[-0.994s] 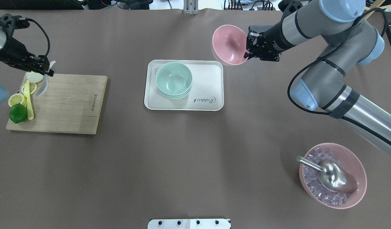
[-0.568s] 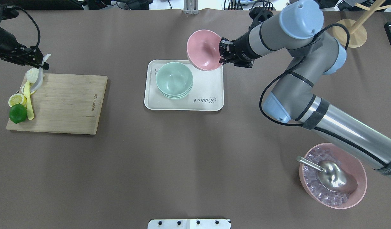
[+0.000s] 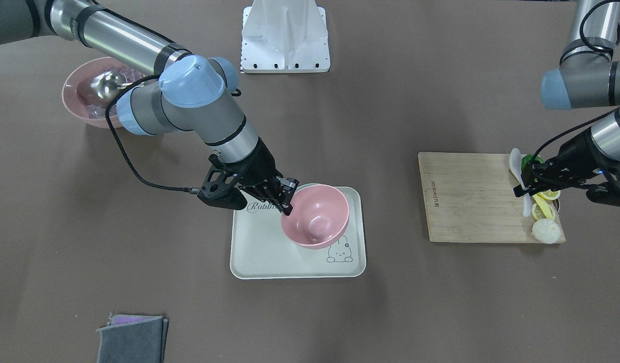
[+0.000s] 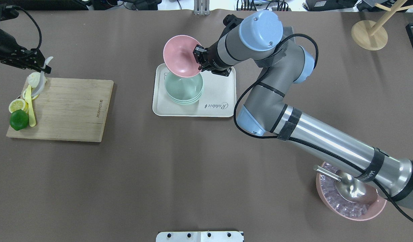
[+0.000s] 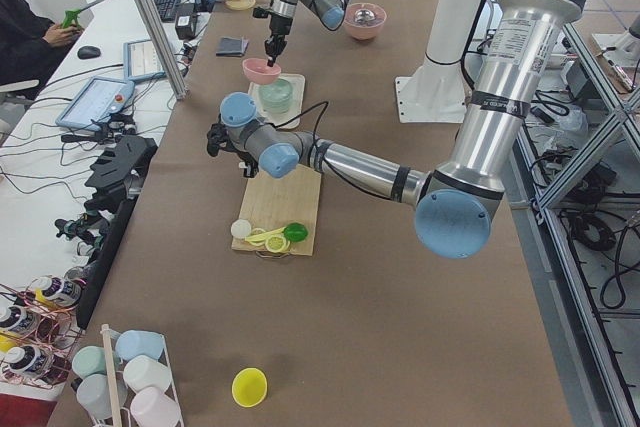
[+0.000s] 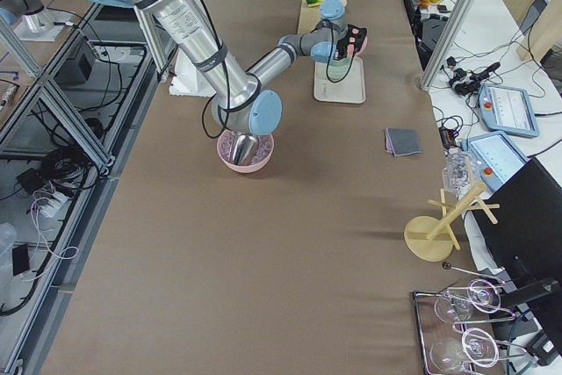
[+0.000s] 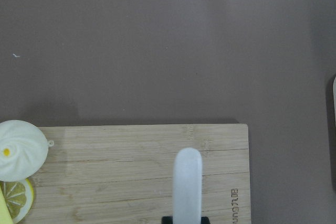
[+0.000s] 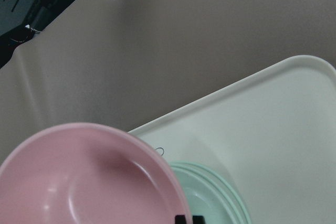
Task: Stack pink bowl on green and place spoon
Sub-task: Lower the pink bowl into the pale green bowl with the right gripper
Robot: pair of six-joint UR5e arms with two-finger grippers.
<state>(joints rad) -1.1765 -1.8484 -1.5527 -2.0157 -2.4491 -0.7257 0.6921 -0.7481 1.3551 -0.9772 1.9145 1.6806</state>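
Clenched in the right jaws, the pink bowl (image 4: 181,56) is being brought from upper right over the green bowls (image 4: 188,92) for stacking, the spoon (image 7: 187,182) being gripped in the left jaws.

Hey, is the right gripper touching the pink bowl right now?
Touching. The front-facing view shows the right gripper closed on the rim of the pink bowl, one finger inside the bowl and one outside; the overhead view agrees.

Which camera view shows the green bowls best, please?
The overhead view: the green bowls show mostly uncovered on the tray. In the front view the pink bowl nearly hides them; the right wrist view catches only rims; the side views show them tiny.
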